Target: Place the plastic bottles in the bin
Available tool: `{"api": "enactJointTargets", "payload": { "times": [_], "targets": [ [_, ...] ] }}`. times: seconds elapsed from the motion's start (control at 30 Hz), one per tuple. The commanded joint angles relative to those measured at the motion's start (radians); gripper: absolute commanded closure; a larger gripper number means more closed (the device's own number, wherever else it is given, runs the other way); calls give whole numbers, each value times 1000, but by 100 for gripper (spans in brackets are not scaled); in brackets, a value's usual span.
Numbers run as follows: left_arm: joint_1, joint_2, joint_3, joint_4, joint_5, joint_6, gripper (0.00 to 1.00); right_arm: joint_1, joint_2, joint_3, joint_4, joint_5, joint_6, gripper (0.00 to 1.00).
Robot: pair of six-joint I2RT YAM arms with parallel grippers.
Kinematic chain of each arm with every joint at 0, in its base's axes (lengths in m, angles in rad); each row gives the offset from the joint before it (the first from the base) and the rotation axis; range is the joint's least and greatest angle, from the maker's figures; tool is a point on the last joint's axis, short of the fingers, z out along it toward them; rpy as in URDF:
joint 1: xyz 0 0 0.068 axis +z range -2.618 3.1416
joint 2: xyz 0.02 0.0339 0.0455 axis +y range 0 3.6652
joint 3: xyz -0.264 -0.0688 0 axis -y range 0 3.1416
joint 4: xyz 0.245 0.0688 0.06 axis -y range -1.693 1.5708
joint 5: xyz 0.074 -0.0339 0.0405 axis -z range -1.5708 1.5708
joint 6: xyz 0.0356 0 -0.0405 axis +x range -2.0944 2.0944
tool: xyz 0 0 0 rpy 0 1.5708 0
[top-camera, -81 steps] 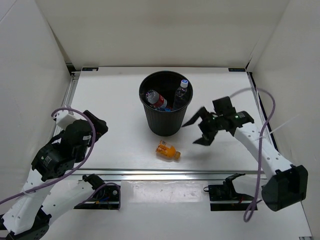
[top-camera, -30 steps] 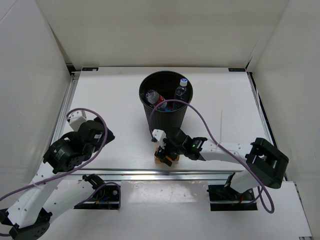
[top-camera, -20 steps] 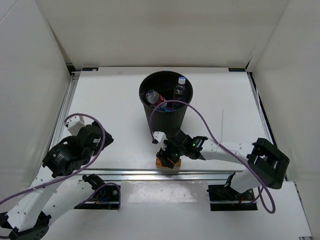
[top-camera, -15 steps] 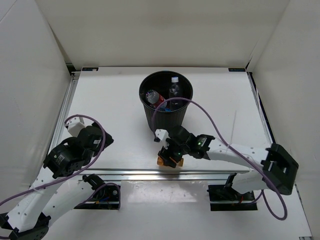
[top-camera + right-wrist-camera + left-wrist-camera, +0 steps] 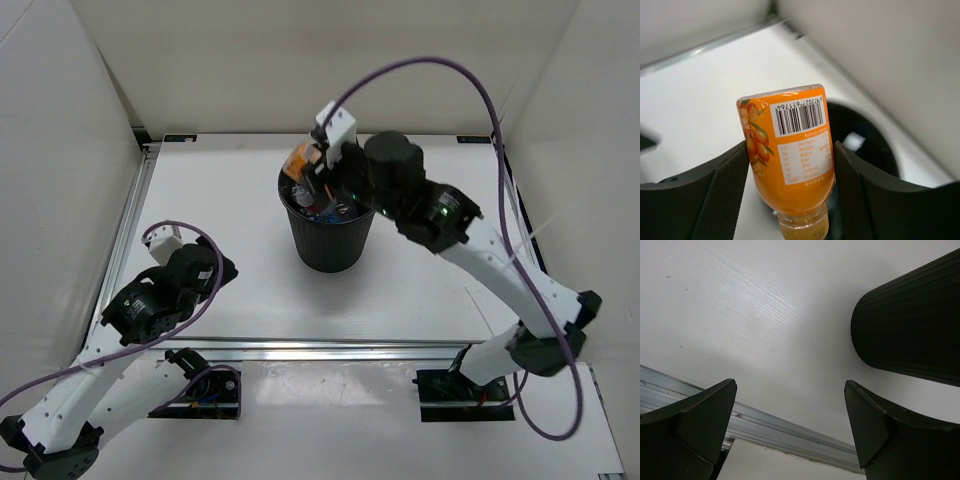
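The short orange bottle (image 5: 298, 160) hangs neck-down over the left rim of the black bin (image 5: 333, 245), with my right gripper (image 5: 312, 172) shut on it. In the right wrist view the bottle (image 5: 796, 165) sits squeezed between both pads of the gripper (image 5: 790, 152), and the bin's mouth (image 5: 867, 145) lies below and to the right. Other plastic bottles (image 5: 322, 208) show partly inside the bin, under the arm. My left gripper (image 5: 222, 270) hangs above the table left of the bin, open and holding nothing (image 5: 790, 412); the bin's ribbed wall (image 5: 910, 335) stands ahead of it.
White walls enclose the table on three sides. An aluminium rail (image 5: 330, 348) runs along the near edge and shows between the left fingers (image 5: 790, 432). The right arm's purple cable (image 5: 480, 95) arcs high above the bin.
My right gripper closed on the orange bottle on the table in front of the bin, then lifted it up over the bin's left rim. The left arm shifted slightly.
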Motion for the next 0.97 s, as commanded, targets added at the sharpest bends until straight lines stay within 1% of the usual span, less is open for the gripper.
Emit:
{"api": "enactJointTargets", "payload": {
  "times": [0.0, 0.03, 0.07, 0.1, 0.17, 0.3, 0.33, 0.37, 0.4, 0.43, 0.47, 0.5, 0.53, 0.57, 0.63, 0.7, 0.73, 0.77, 0.8, 0.87, 0.9, 0.93],
  "targets": [
    [0, 29, -6, 81, 16, 53, 0, -88, 161, 174, -25, 96, -105, 73],
    [0, 43, -6, 90, 16, 53, 0, -122, 175, 195, -25, 96, -105, 57],
    [0, 52, -6, 90, 25, 62, 0, -137, 176, 196, -4, 82, -105, 44],
    [0, 66, 10, 90, 25, 71, 0, -150, 204, 206, -3, 90, -69, 19],
    [0, 77, 36, 90, 16, 82, 0, -150, 214, 206, -17, 160, -23, 1],
    [0, 86, 72, 55, -9, 82, 0, -150, 134, 142, -74, 171, 65, 1],
    [0, 86, 73, 43, -35, 82, 0, -150, 120, 121, -74, 226, 100, 1],
    [0, 86, 83, 28, -46, 70, 0, -150, 98, 120, -89, 296, 248, 1],
    [0, 77, 95, 12, -56, 30, 0, -166, 97, 134, -124, 335, 319, 1],
    [0, 77, 108, -23, -66, 12, 0, -217, 97, 166, -257, 305, 368, 1],
    [0, 77, 131, -23, -66, 11, 0, -249, 117, 248, -334, 150, 408, 1],
    [0, 77, 131, -23, -66, 11, 0, -281, 134, 287, -412, 78, 480, 1],
    [0, 77, 145, -23, -66, 11, 0, -330, 149, 316, -545, 11, 500, 1],
    [0, 87, 145, -23, -75, 11, 0, -351, 159, 326, -588, -52, 513, 1],
    [0, 97, 145, -23, -107, 21, 0, -377, 127, 253, -628, -172, 543, 1],
    [0, 120, 145, -90, -220, 11, 0, -391, 87, 168, -628, -217, 554, 1],
    [0, 130, 155, -123, -269, -30, 0, -401, 64, 72, -614, -238, 554, 1],
    [0, 152, 155, -152, -323, -50, 0, -410, 10, 26, -584, -248, 545, 1],
    [0, 161, 184, -175, -427, -50, 0, -420, -17, -19, -567, -248, 545, 1],
    [0, 181, 215, -206, -532, -30, 0, -438, -88, -100, -544, -239, 545, 1],
    [0, 195, 224, -206, -640, -30, 0, -467, -107, -110, -533, -238, 545, 1],
    [0, 195, 224, -206, -700, -45, 0, -479, -125, -110, -533, -238, 545, 1]
  ]
}}
